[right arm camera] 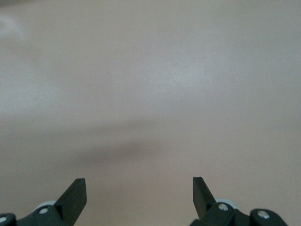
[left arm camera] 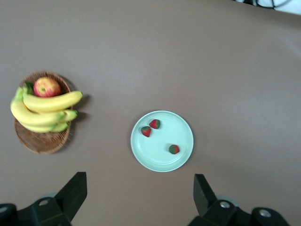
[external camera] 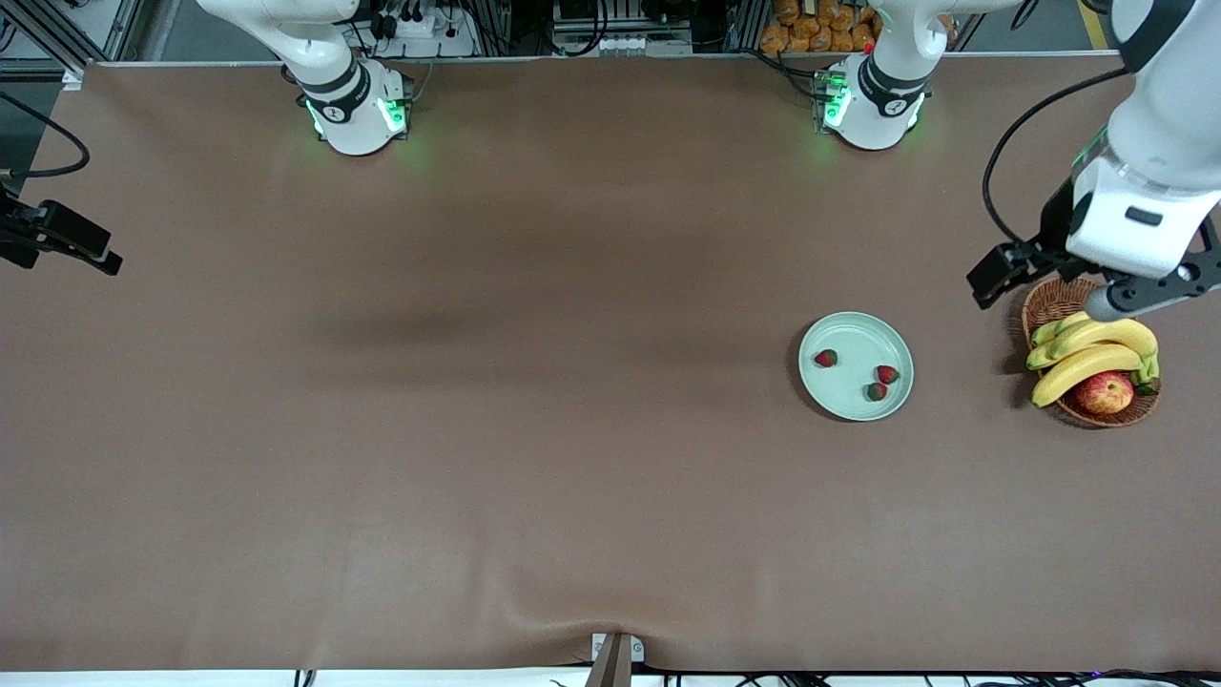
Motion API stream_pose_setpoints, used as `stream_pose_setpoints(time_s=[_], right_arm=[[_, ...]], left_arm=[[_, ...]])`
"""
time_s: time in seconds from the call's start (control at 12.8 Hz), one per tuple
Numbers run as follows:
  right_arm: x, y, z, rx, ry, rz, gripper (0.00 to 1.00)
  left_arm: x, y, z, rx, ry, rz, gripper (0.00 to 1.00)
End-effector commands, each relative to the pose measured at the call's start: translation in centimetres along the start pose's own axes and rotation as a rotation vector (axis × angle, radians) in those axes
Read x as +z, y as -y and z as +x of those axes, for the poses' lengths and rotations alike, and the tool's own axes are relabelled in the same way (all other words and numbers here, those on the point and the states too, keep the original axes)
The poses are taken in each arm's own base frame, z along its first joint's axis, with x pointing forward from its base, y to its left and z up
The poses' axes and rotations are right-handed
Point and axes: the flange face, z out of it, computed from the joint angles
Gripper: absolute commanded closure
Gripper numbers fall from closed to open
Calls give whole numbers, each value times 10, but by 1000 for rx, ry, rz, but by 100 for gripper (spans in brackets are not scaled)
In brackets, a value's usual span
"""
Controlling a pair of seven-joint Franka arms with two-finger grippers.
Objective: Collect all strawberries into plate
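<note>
Pale mint-green plate [external camera: 838, 396] lies on the brown table [external camera: 477, 429], holding all three strawberries [external camera: 826, 358], two close together and one apart. Beside it, toward the left arm's end, a wicker basket [external camera: 1059, 301] holds bananas [external camera: 1087, 358] and an apple [external camera: 1105, 392]. Left gripper [left arm camera: 140, 197], fingers spread and empty, hangs high above the table near the basket. Right gripper [right arm camera: 139, 195], likewise spread, waits over bare table.

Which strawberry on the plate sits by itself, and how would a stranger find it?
Start at the wicker basket of bananas, then move to the mint-green plate beside it. Two strawberries lie close together there; the lone strawberry sits apart, toward the right arm's end.
</note>
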Motion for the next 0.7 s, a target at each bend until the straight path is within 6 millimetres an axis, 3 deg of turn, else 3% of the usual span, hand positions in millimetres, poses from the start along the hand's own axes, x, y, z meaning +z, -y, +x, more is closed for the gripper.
stream_pose_setpoints(time_s=[0.0, 0.16, 0.63], right_arm=[[-8, 1, 1, 2, -5, -1, 0], [-8, 1, 1, 2, -3, -1, 0], [-6, 2, 1, 0, 0, 0, 0]], left_arm=[[-7, 37, -2, 128, 8, -8, 0], [-4, 67, -6, 165, 34, -55, 0], [-7, 58, -14, 239, 58, -70, 0]])
